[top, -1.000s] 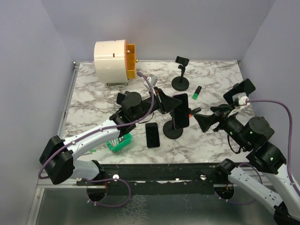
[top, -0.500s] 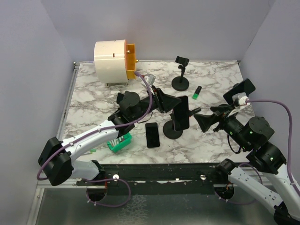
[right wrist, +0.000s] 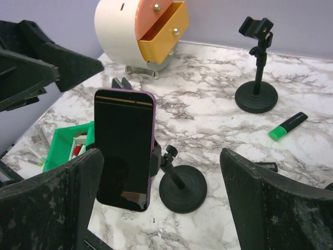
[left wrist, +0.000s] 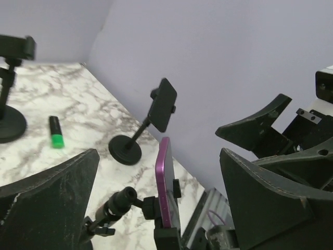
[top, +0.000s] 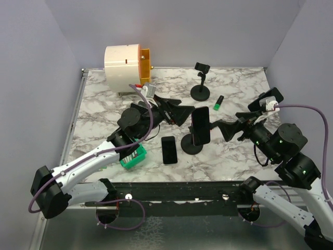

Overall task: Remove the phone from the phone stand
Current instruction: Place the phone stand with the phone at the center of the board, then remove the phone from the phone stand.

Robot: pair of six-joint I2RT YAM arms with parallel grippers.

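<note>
We locate the phone at the centre of the top view, clamped upright in the phone stand. The stand's round black base rests on the marble table. The phone has a purple edge and a dark screen. In the right wrist view the screen faces the camera at left of centre. In the left wrist view we see only its thin edge at bottom centre.

The left gripper sits just left of the phone in the top view. Its jaws are spread wide and hold nothing. We see no contact with the phone.

The right gripper sits just right of the phone. Its jaws are also spread and hold nothing. The phone stands ahead of its fingers, apart from them.

Other items on the table:
- A second phone lies flat, below and left of the stand base.
- A green basket sits at lower left.
- An empty stand stands at upper centre.
- A green highlighter lies to the right of that stand.
- A white drum with an orange drawer occupies the upper left.
</note>
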